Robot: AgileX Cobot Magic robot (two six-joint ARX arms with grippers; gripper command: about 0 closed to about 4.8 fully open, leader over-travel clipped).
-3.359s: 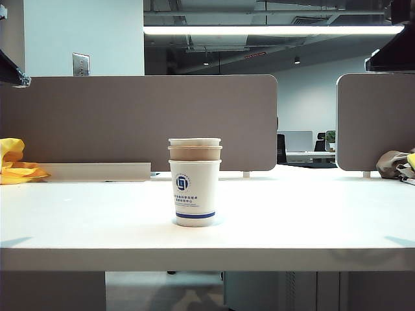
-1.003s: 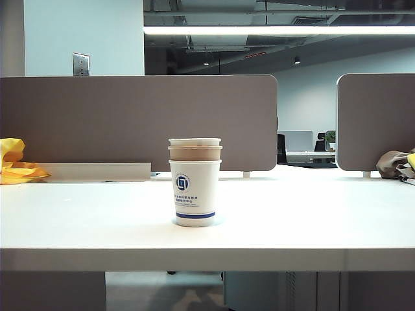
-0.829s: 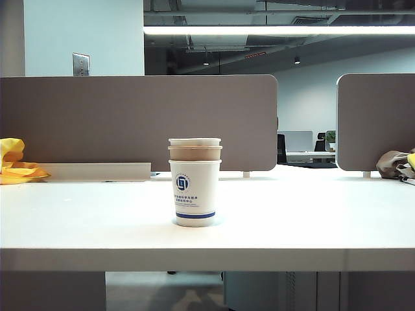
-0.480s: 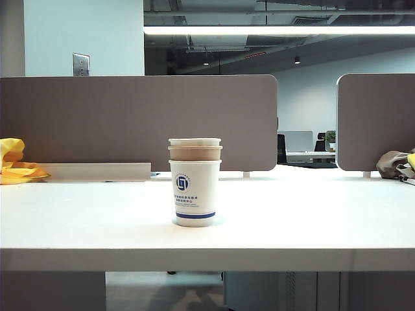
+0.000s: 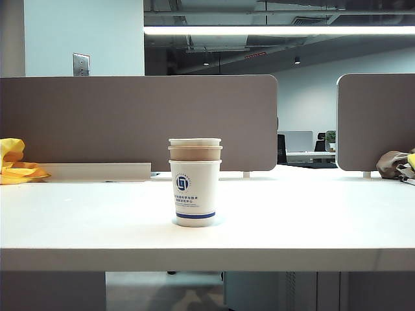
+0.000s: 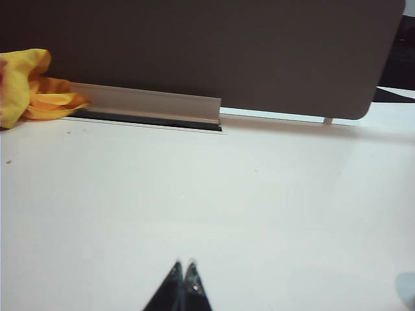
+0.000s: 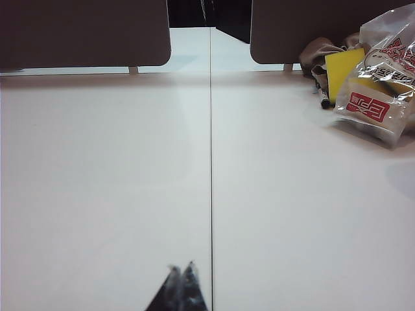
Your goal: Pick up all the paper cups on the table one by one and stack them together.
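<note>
- At the far left of the table (image 5: 78, 220), a crumpled yellow cloth (image 5: 16, 165) lies against the grey-brown partition panel (image 5: 139, 120).
- The left gripper (image 6: 183, 272) hangs low over bare white tabletop on the left side. Its two dark fingertips are pressed together, holding nothing. It does not show in the exterior view.
- In the middle of the table stands the stack of paper cups (image 5: 195, 183), upright, its long axis vertical. A white cup with a blue logo sits outermost, a brown rim shows above it, and a white rim tops that.
- No loose cup is visible anywhere on the table, so the stacking looks finished.
- The right gripper (image 7: 182, 275) hangs over bare tabletop on the right side, its fingertips likewise closed and empty, beside a thin seam (image 7: 211, 162) in the desk.
- Neither wrist view shows the stack, so which arm is nearer cannot be told; it lies between them.
- At the far right, a plastic bag with red lettering (image 7: 379, 78) rests by the panel.
</note>
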